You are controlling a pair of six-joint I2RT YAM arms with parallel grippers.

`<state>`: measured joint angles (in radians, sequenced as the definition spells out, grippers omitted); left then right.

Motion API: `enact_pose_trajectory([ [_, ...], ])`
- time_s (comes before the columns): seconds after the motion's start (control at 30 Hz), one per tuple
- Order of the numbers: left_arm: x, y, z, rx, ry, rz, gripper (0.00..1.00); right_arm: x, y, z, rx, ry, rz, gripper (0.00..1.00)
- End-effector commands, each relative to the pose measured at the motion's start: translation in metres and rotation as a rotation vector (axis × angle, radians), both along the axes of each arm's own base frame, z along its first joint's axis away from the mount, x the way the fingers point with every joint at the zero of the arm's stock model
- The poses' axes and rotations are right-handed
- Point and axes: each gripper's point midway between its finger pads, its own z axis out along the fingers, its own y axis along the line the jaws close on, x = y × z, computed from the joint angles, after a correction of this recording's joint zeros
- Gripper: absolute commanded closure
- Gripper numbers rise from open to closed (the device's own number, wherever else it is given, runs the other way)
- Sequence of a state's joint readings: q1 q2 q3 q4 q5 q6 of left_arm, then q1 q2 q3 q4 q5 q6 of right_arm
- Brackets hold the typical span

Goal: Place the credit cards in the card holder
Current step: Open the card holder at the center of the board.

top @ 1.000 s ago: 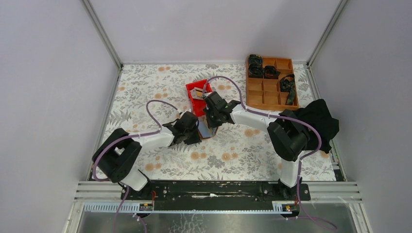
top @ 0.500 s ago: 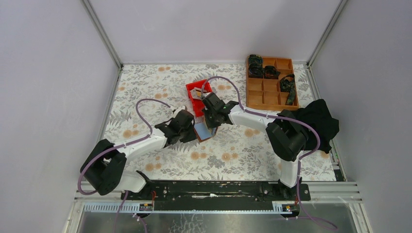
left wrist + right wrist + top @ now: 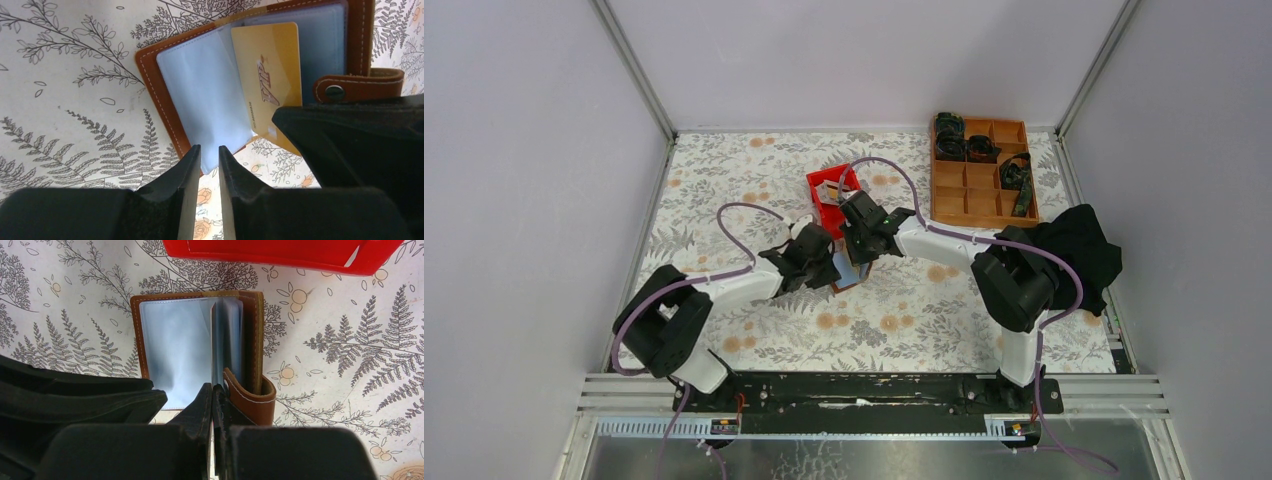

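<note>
Floral tabletop: card holder open near red bin; left gripper slightly parted at its edge, right gripper clenched on it.

Lighting: bright, even, diffuse.
I note sheen on the card holder sleeves; the left gripper, close to the lens, is possibly defocused.

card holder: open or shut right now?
Open. The card holder lies spread on the table, clear pockets facing up, and its snap tab is unfastened, sticking out past one edge.

Blank walls and aluminium rails mark a lab booth.
</note>
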<state>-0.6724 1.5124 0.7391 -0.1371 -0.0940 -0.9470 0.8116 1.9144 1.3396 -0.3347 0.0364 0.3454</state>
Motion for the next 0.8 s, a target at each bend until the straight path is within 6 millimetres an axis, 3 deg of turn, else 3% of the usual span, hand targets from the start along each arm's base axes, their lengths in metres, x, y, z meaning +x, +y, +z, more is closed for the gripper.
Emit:
enact_pose_trajectory([
  [0.0, 0.025, -0.015, 0.013, -0.055, -0.064, 0.025, 0.73, -0.024, -0.012, -0.028, -0.091, 0.097, 0.013, 1.0],
  [0.53, 0.01, 0.014, -0.033, 0.123, 0.054, 0.054, 0.74, -0.018, -0.004, -0.013, -0.072, 0.088, 0.023, 1.0],
  [0.77, 0.002, 0.022, -0.05, 0.178, 0.108, 0.051, 0.74, -0.007, -0.006, -0.004, -0.039, 0.089, 0.007, 1.0],
])
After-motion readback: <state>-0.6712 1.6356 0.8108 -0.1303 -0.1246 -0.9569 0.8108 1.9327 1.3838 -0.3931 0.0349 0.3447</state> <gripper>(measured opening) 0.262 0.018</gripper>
